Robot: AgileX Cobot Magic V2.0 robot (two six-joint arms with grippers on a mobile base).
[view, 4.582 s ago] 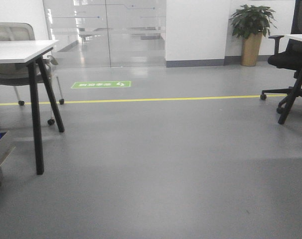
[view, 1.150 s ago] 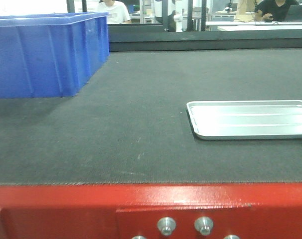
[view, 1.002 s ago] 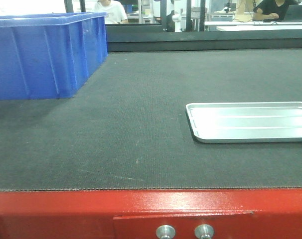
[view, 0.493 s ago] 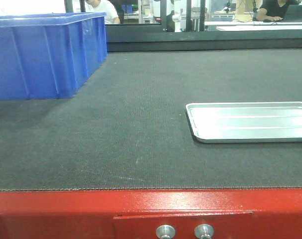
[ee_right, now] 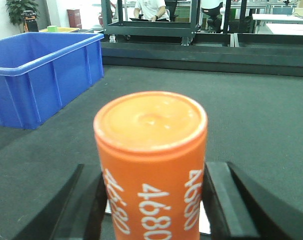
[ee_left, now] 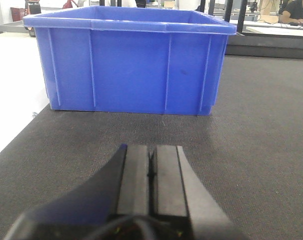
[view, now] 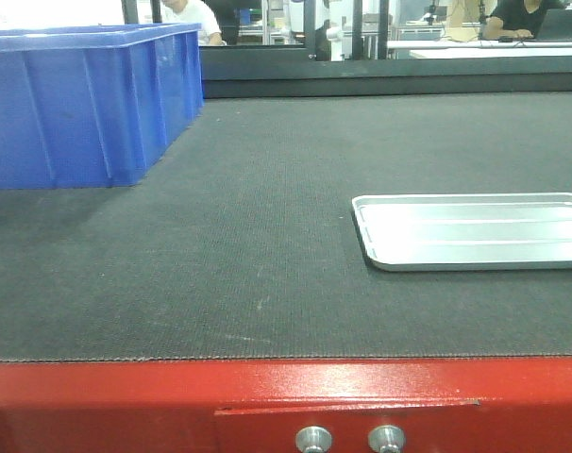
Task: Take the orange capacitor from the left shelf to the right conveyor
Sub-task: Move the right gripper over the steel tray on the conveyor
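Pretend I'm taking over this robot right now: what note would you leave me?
Left gripper: shut, empty, low over the conveyor, facing the blue bin.
Right gripper: shut on the orange capacitor, held upright above the belt.
Shelf: not in view.
Done: capacitor picked and brought to the conveyor.
Left: lower it onto bare belt, probably clear of the silver tray, open the jaws, withdraw.

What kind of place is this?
Likely a factory-style test workshop: a wide dark grey conveyor belt with a red metal edge, a large blue plastic bin and a flat silver metal tray.
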